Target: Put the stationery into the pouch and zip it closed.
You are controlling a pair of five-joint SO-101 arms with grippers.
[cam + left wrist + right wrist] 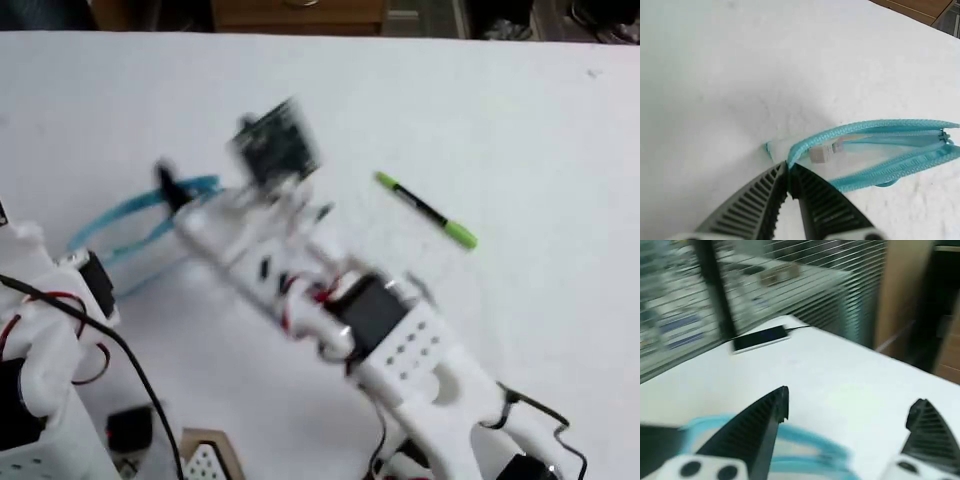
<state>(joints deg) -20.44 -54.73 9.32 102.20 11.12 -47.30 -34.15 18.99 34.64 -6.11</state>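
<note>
The left gripper has its fingers pinched shut on only the end corner of the transparent pouch with a turquoise zipper, which lies unzipped toward 9 o'clock on the white tabletop. The right gripper hangs over its mouth, fingers spread wide and empty. The black marker pen with green ends lies outside, at about 3 o'clock from the pouch, so zipping now would likely shut it out, and a hard zipper tug may slip that thin pinch.

On my white table lie the teal-zipped pouch, a green pen well apart from it, and a dark phone.
</note>
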